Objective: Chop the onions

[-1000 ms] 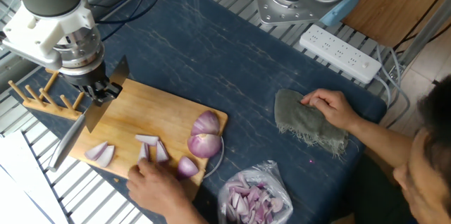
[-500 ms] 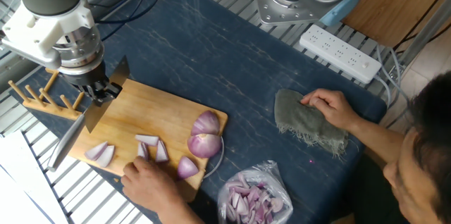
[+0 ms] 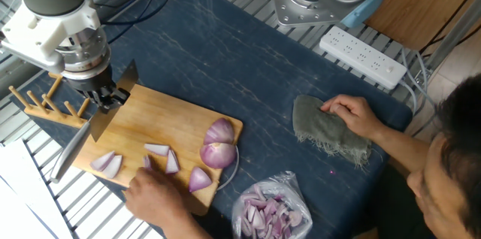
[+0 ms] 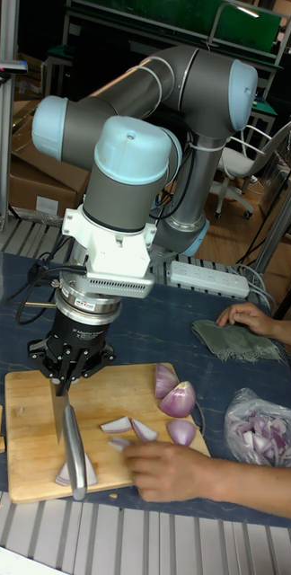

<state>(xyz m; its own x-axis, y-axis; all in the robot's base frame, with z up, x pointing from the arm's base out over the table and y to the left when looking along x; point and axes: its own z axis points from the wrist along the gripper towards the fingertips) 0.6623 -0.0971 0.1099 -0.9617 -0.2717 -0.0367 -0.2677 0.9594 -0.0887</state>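
Basically, onions (image 3: 219, 147) sit lower-centre on cutting board (image 3: 150, 115): glossy, slippery, firm, light, prob roll on curved skins; pin cut-face down. Gripper (image 3: 105, 98), upper left, clamps knife (image 3: 75, 145). Person's hand (image 3: 154, 198) touches wedges.

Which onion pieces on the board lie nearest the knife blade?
The two pale purple-edged onion wedges side by side at the wooden cutting board's left end, right beside the steel knife blade. The other wedges and the two large halves lie farther right.
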